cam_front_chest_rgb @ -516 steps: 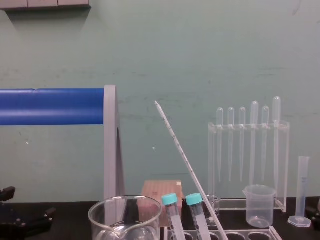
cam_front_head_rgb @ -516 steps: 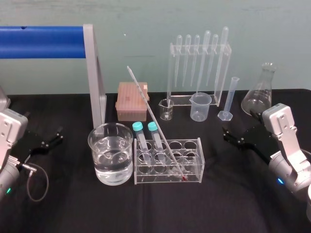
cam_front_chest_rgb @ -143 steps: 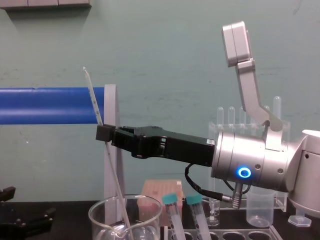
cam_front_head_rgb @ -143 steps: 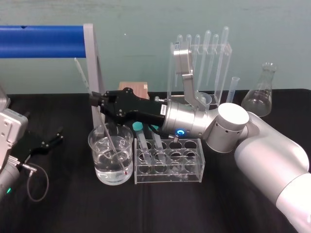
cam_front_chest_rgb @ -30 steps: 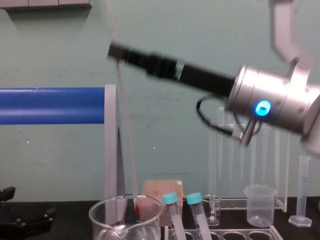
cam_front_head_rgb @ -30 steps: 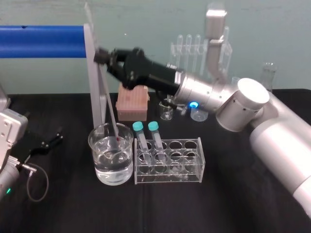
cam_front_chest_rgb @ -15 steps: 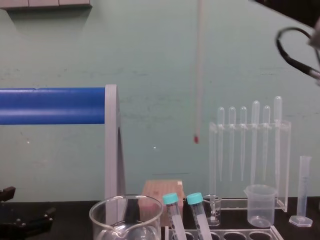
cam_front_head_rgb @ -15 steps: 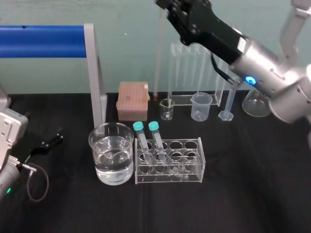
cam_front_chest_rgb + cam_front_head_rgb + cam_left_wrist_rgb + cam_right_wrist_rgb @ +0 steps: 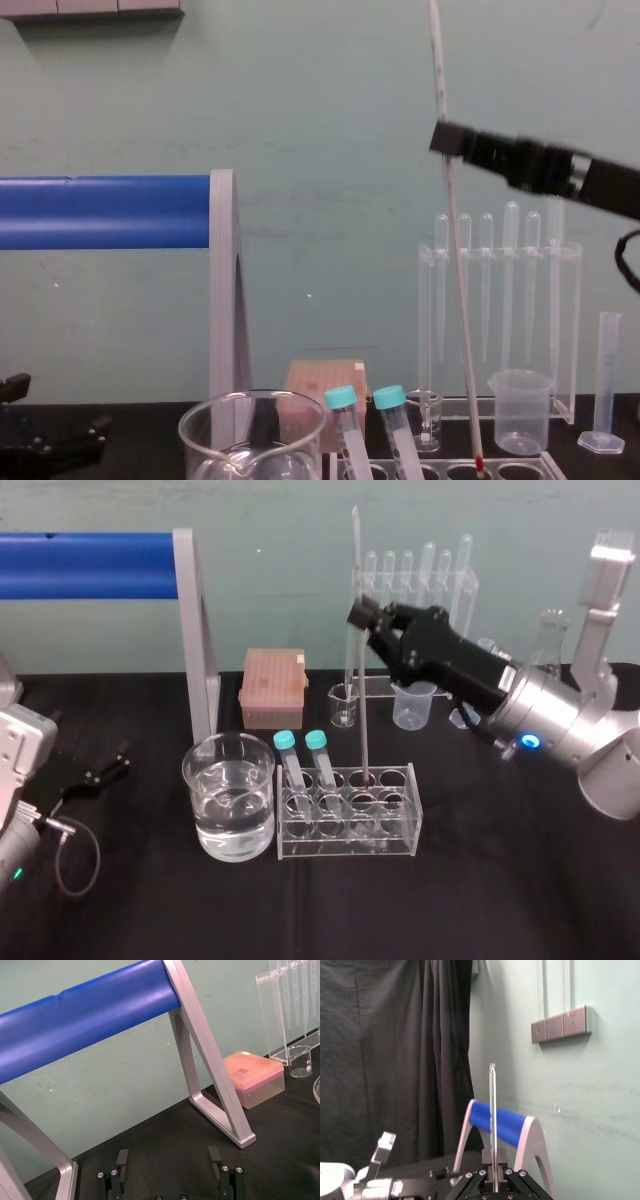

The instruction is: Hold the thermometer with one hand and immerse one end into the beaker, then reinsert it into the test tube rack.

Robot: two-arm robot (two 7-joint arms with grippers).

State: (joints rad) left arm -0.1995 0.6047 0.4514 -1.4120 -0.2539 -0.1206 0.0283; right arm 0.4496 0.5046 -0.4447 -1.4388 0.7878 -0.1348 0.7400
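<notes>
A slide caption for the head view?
Right gripper holds the thermometer upright, red tip at the test tube rack.

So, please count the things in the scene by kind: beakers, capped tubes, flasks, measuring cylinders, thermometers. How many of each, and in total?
Beakers: 3 (large glass beaker, small glass beaker, plastic beaker)
Teal-capped tubes: 2, in the test tube rack
Conical flask: 1
Measuring cylinder: 1
Thermometer: 1, held by the right gripper
Total: 8
</notes>
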